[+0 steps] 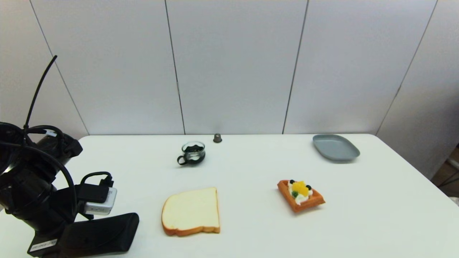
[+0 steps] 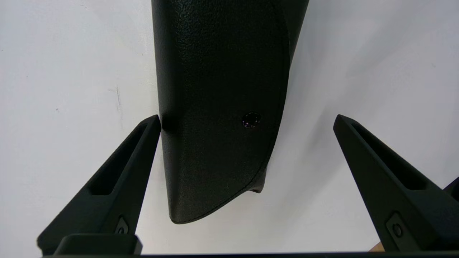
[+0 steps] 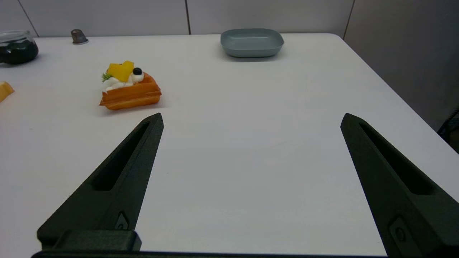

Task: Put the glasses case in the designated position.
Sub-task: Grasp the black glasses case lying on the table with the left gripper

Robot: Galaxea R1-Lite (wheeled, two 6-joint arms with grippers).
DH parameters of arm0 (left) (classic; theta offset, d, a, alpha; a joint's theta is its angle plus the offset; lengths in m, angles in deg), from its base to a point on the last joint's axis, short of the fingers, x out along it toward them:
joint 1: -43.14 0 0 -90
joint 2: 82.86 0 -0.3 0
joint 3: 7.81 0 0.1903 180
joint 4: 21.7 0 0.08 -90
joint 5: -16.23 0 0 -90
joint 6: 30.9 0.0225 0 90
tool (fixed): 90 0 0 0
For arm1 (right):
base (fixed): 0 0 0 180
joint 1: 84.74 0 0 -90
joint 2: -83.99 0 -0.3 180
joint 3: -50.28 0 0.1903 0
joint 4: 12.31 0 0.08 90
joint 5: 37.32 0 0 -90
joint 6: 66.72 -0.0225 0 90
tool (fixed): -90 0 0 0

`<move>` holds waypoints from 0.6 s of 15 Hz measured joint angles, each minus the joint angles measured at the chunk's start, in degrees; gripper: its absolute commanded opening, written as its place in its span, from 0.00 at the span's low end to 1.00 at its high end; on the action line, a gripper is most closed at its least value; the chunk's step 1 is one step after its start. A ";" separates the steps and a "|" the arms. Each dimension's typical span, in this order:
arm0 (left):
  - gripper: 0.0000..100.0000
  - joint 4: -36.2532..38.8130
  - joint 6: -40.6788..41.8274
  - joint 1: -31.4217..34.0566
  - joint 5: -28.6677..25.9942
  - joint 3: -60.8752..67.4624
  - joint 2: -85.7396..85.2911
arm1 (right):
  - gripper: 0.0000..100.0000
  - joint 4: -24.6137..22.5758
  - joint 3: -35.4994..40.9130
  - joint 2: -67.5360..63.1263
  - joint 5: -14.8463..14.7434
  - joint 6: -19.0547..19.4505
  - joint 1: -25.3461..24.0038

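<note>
Left gripper [image 2: 247, 120] over glasses case [image 2: 218, 107] on bench [image 2: 53, 89], jaws spread, one fingertip [image 2: 152, 125] apparently touching it; right gripper [image 3: 251, 118] parked, jaws spread

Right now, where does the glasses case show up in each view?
Head view: glasses case at the table's near left corner, under the left arm, left of the bread slice.
Left wrist view: the case lies between the open left gripper.
Right wrist view: not in it.
Shared landmark: the waffle, in the head and right wrist views.
</note>
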 measured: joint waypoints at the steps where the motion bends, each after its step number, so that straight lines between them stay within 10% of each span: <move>1: 1.00 0.02 0.00 0.00 0.04 0.00 0.23 | 1.00 -0.02 0.00 0.00 -0.02 0.06 0.00; 9: 1.00 0.09 0.02 0.00 0.06 0.50 1.72 | 1.00 0.00 0.00 0.00 -0.02 0.04 0.00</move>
